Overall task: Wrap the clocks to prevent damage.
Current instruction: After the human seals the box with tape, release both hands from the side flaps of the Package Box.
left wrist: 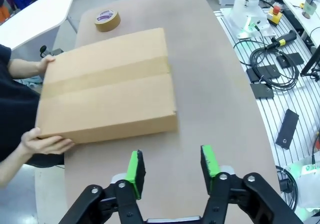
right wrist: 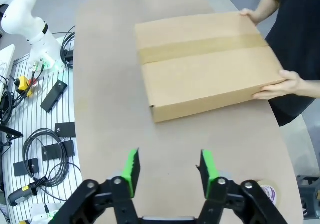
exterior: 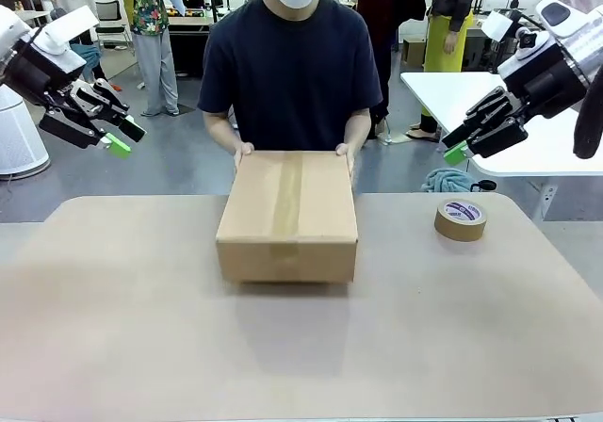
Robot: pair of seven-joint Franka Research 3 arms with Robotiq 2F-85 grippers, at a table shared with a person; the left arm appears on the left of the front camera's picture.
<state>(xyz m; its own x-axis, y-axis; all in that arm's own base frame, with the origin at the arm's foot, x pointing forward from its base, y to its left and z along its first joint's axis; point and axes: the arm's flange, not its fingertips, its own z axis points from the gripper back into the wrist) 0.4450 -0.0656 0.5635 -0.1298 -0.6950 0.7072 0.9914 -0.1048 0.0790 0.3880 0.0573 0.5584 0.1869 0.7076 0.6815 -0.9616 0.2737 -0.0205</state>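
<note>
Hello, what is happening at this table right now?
A person holds a taped cardboard box with both hands at its far edge, in the middle of the table. Both robot arms wait above the table: the left gripper and the right gripper are open and hold nothing. A roll of brown tape lies to the robot's right of the box.

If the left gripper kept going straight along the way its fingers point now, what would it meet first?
Probably the bare table just short of the cardboard box. The left gripper is open, held above the table, pointing down toward that near edge. Depth is unclear, so it might instead meet the box's near side.
</note>
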